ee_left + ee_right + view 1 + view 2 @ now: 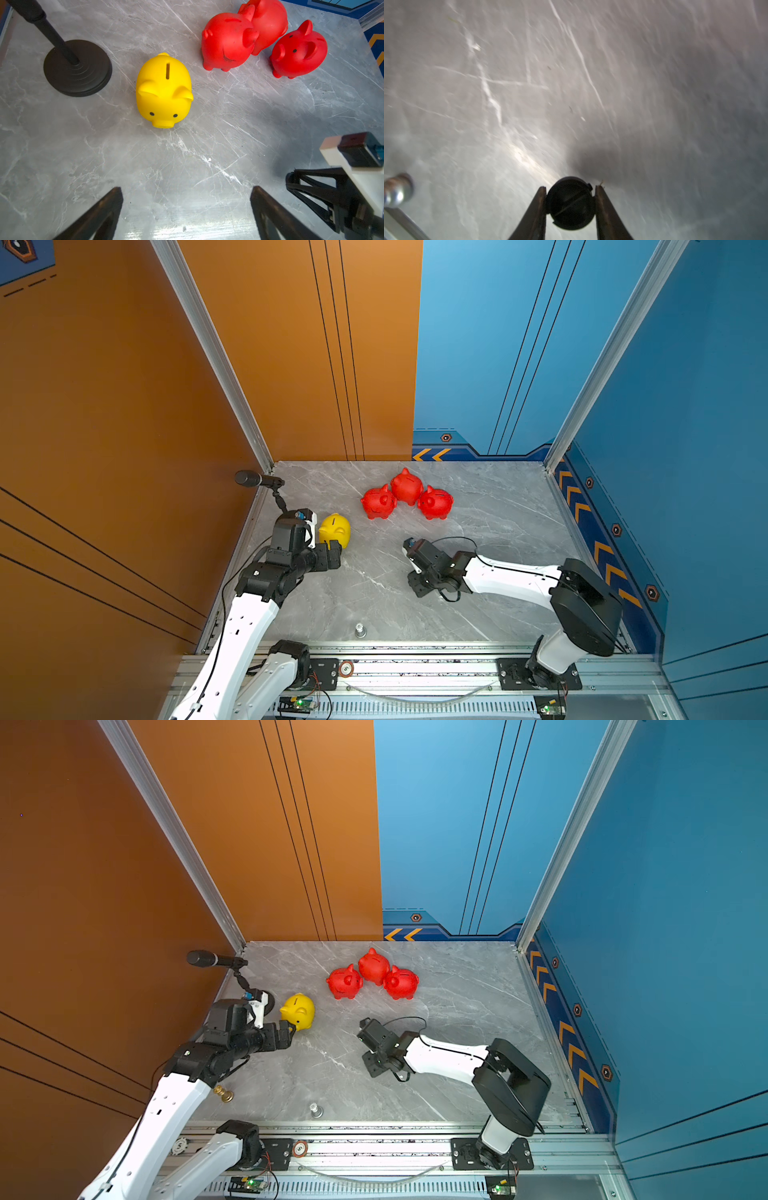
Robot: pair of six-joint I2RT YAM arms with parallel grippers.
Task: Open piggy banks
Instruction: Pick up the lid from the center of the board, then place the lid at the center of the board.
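Note:
A yellow piggy bank (164, 91) stands upright, coin slot up, at the table's left (335, 531) (298, 1011). Its snout faces my left gripper (187, 190), which hovers open and empty a short way in front of it. Three red piggy banks (378, 502) (407, 485) (435, 502) huddle together at the back middle, also in the left wrist view (227, 41) (299, 49). My right gripper (570, 187) is over the middle of the table, shut on a small round black plug disc (570, 202) with a slotted face.
A black microphone (253, 479) on a round-based stand (78, 68) is at the back left by the orange wall. A silver knob (360, 630) stands near the front edge and a brass one (224, 1094) at the left. Walls close three sides.

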